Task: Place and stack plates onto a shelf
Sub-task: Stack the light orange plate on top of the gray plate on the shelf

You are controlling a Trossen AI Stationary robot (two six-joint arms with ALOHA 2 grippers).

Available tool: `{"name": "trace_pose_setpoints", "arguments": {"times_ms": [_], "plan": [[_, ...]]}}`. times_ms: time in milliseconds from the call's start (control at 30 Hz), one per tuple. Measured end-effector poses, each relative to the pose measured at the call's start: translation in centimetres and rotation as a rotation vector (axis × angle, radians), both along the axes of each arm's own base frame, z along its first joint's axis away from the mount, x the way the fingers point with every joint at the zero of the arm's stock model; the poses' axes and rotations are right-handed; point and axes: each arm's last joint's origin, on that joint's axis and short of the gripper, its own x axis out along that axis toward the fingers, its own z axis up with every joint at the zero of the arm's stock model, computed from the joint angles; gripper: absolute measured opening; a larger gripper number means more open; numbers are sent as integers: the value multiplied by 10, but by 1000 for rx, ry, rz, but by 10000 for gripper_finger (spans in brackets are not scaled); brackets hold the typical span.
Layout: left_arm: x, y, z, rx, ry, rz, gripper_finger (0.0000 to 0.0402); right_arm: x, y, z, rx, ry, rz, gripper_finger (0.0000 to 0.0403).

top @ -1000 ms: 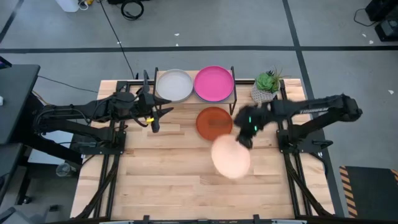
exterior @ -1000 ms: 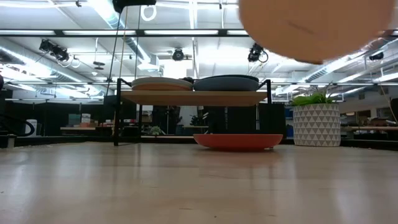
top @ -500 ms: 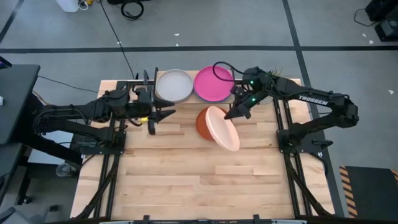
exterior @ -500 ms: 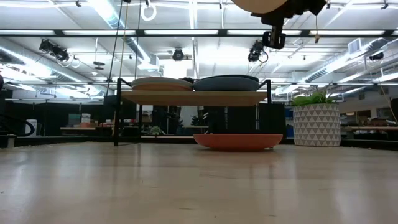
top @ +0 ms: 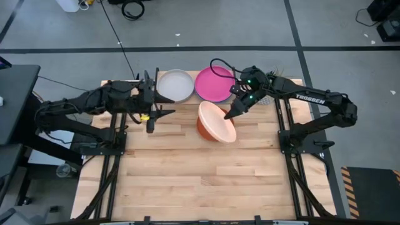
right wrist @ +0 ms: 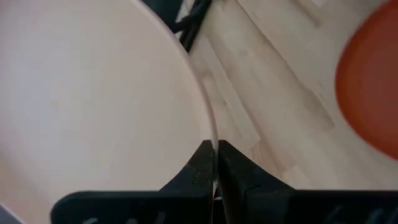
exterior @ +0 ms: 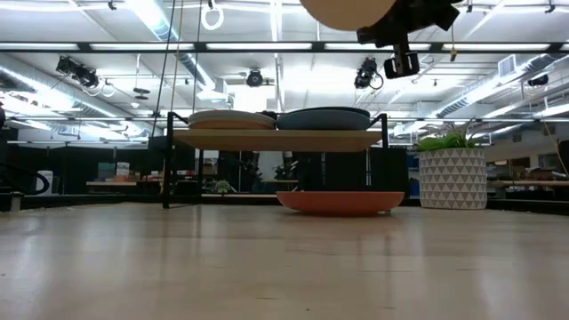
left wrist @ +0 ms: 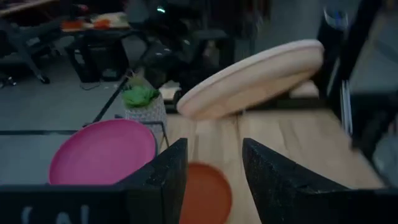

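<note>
Cream-coloured, the plate [top: 217, 121] we carry hangs tilted in the air above the orange plate [top: 204, 127] on the wooden table [top: 187, 175], its rim pinched between the nearly closed fingers of our right gripper [right wrist: 214, 163]. On the shelf [exterior: 276, 139] behind sit the grey plate [top: 175, 85] and the magenta plate [top: 214, 83] side by side. Our left gripper [left wrist: 214, 171] waits beside the shelf, fingers spread and empty.
</note>
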Motion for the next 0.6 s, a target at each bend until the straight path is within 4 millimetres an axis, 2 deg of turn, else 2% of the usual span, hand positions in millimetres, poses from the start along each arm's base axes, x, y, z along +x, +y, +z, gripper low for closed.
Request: {"name": "trace_pose_setpoints", "arguments": {"times_ms": [200,333,433,600], "plan": [[25,-1,24,155,91,-134,196,11,4,8,21,105,47,14],[41,-3,33,266,134,-228,210,22,5,9,37,176,88,14],[52,-4,34,309,174,-316,213,32,4,9,60,198,112,14],[66,-13,24,371,249,-461,213,45,4,11,71,200,146,17]]}}
